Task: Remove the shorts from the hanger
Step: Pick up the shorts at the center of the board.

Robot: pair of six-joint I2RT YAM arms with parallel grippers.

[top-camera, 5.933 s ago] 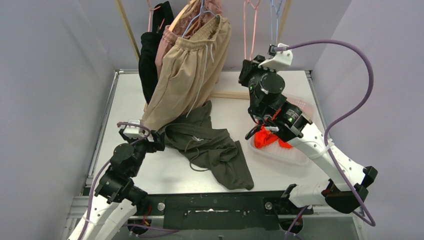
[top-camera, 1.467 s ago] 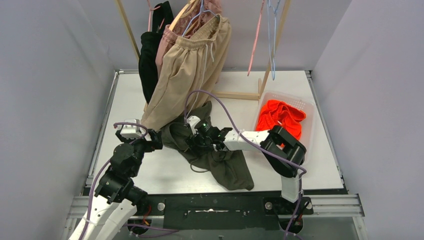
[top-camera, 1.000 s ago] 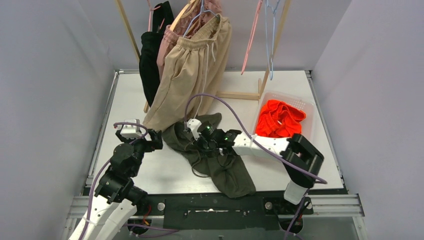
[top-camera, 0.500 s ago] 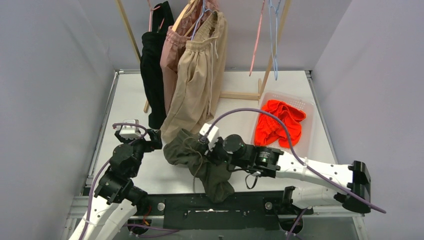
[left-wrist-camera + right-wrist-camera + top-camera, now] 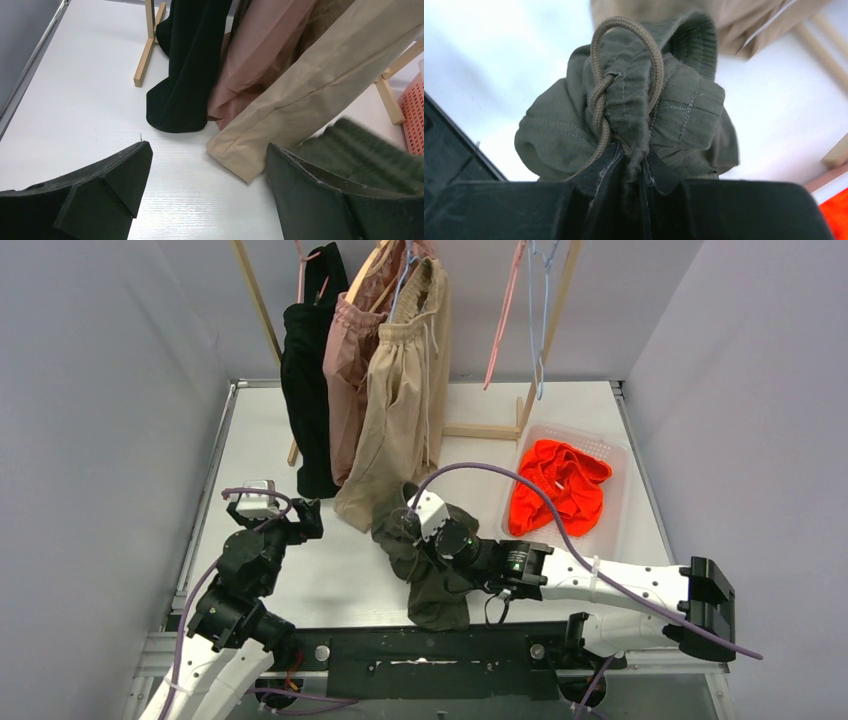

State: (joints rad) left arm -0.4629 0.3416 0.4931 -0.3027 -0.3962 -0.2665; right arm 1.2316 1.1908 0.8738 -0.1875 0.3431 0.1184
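Observation:
My right gripper [image 5: 408, 525] is shut on the dark olive green shorts [image 5: 425, 575] at the gathered waist and drawstring [image 5: 624, 95], holding them bunched above the table's front middle. Beige shorts [image 5: 405, 410], dusty pink shorts [image 5: 345, 370] and a black garment [image 5: 305, 370] hang on hangers from the wooden rack at the back. The orange shorts [image 5: 560, 485] lie in the basket [image 5: 608, 525]. My left gripper [image 5: 295, 520] is open and empty, low over the table, with the beige hem [image 5: 250, 150] and black hem [image 5: 177, 110] just ahead.
Bare pink and blue hangers [image 5: 525, 300] hang at the back right. The rack's wooden foot [image 5: 145, 50] and crossbar [image 5: 480, 430] rest on the white table [image 5: 300, 585]. The basket stands at the right edge.
My right arm has pulled the olive shorts off the table into a bunch and swung toward the front middle. The beige and pink shorts have swung back to hang straighter. The left arm has not moved.

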